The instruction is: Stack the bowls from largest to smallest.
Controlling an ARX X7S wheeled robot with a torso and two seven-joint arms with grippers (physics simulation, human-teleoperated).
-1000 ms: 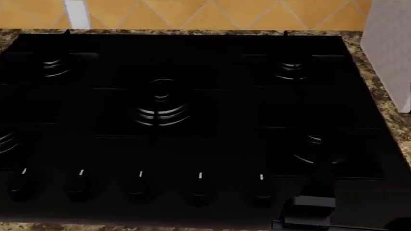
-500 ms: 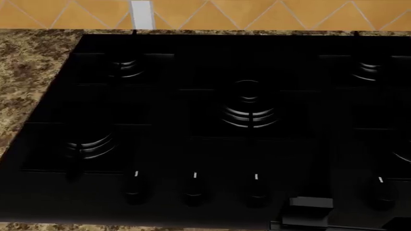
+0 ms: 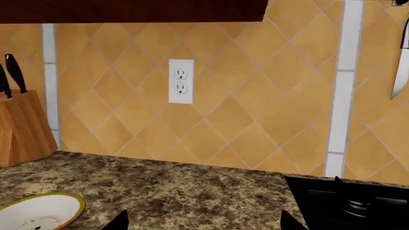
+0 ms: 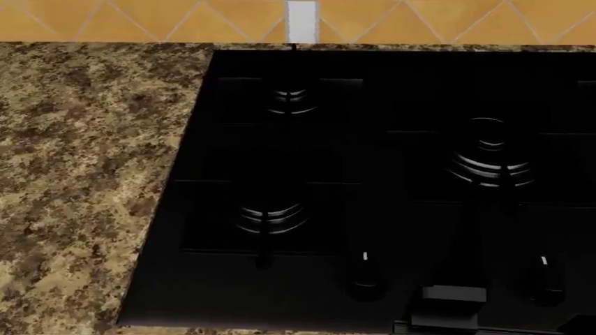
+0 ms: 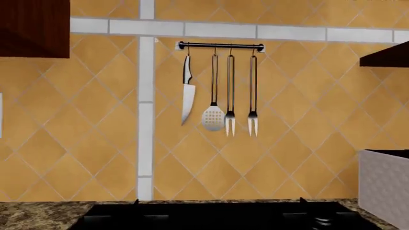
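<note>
Black glass of the five-burner cooktop point(image 4: 391, 188) fills most of the head view, its white-marked control knobs point(image 4: 365, 276) nearest, with a dark block of robot hardware point(image 4: 451, 307) at the near edge whose end effector state I cannot tell. Speckled brown granite worktop point(image 4: 84, 160) lies to the cooktop's left. In the left wrist view, two dark tips of the left end effector point(image 3: 201, 221) stand well apart, spread with nothing between them, above the granite. Just beside them sits the small white bowl with a yellow rim point(image 3: 39, 212), resting on the worktop and partly cut off by the picture's edge; the larger plain bowl shows in no view. Farther back stand a wooden knife block point(image 3: 22, 129) and a white wall outlet point(image 3: 181, 81) on the orange diamond-tiled backsplash point(image 3: 255, 115). The right wrist view shows a black rail with hanging knife, skimmer and forks point(image 5: 221, 47), and a white patterned box-shaped object at the side.
</note>
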